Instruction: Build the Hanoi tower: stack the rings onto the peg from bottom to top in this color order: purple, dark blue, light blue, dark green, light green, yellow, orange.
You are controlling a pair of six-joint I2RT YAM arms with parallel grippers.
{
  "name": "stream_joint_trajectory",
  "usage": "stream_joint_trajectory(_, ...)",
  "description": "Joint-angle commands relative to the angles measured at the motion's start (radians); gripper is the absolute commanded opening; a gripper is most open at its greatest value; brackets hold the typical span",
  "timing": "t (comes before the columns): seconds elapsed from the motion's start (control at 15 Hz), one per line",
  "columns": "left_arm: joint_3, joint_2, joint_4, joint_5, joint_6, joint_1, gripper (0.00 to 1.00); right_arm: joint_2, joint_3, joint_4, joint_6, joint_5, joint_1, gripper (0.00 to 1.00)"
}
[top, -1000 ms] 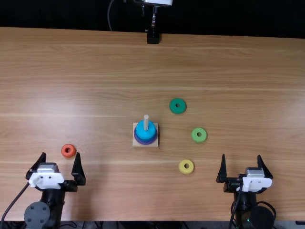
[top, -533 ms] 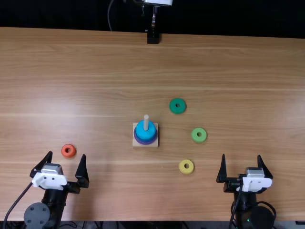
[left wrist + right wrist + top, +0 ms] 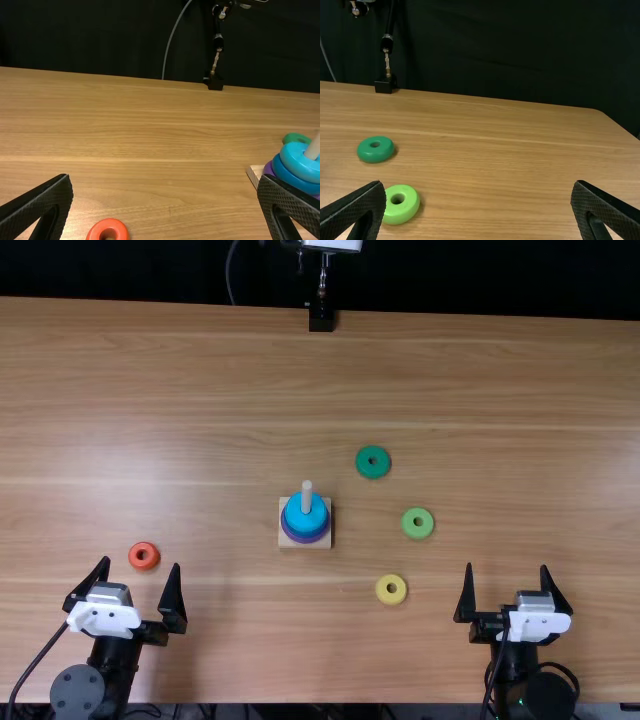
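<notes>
In the top view my left gripper (image 3: 140,562) is open near the orange ring (image 3: 144,556), and my right gripper (image 3: 508,568) stands open at the near right. On the wooden base (image 3: 305,546) the peg (image 3: 307,497) carries the purple ring (image 3: 304,540) and blue rings (image 3: 306,516), light blue uppermost. Dark green (image 3: 373,462), light green (image 3: 418,523) and yellow (image 3: 391,589) rings lie flat to its right. In the left wrist view the left gripper (image 3: 165,182) has the orange ring (image 3: 108,230) beyond its fingers; a dark blue ring (image 3: 285,172) shows under the light blue. The right gripper (image 3: 478,187) holds nothing.
A black clamp mount (image 3: 321,319) stands at the far edge of the wooden table (image 3: 480,390). A dark curtain (image 3: 100,35) hangs behind it. Cables run beside both arms at the near edge.
Since a second ago my left gripper has shifted slightly to the right and turned a little clockwise. Between the last two top frames it stays put. The right arm and rings have not moved.
</notes>
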Motion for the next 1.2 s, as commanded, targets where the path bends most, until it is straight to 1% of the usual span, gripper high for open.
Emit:
stream_joint_trajectory(0.0, -0.032, -0.012, -0.003, 0.02, 0.005, 0.013, 1.0, -0.013, -0.012, 0.002, 0.001, 0.01, -0.011, 1.0)
stream_joint_trajectory(0.53, -0.032, -0.012, -0.003, 0.02, 0.005, 0.013, 1.0, -0.013, -0.012, 0.0, 0.001, 0.01, -0.01, 1.0)
stream_joint_trajectory(0.67, -0.032, -0.012, -0.003, 0.02, 0.005, 0.013, 1.0, -0.013, -0.012, 0.0, 0.005, 0.007, -0.013, 1.0)
stream_joint_trajectory(0.73, -0.032, -0.012, -0.003, 0.02, 0.005, 0.013, 1.0, -0.013, -0.012, -0.002, 0.008, 0.009, -0.03, 1.0)
stream_joint_trajectory(0.8, -0.032, -0.012, -0.003, 0.02, 0.005, 0.013, 1.0, -0.013, -0.014, -0.004, 0.01, 0.005, -0.1, 1.0)
stream_joint_trajectory(0.87, -0.032, -0.012, -0.003, 0.02, 0.005, 0.013, 1.0, -0.013, -0.012, -0.017, 0.014, 0.009, -0.146, 1.0)
stream_joint_trajectory(0.93, -0.032, -0.012, -0.003, 0.02, 0.005, 0.013, 1.0, -0.013, -0.012, -0.037, 0.014, 0.009, -0.149, 1.0)
stream_joint_trajectory(1.0, -0.032, -0.012, -0.003, 0.02, 0.005, 0.013, 1.0, -0.013, -0.012, -0.042, 0.007, 0.007, -0.149, 1.0)
stream_joint_trajectory(1.13, -0.032, -0.012, -0.003, 0.02, 0.005, 0.013, 1.0, -0.013, 0.0, -0.035, 0.01, 0.007, -0.146, 1.0)
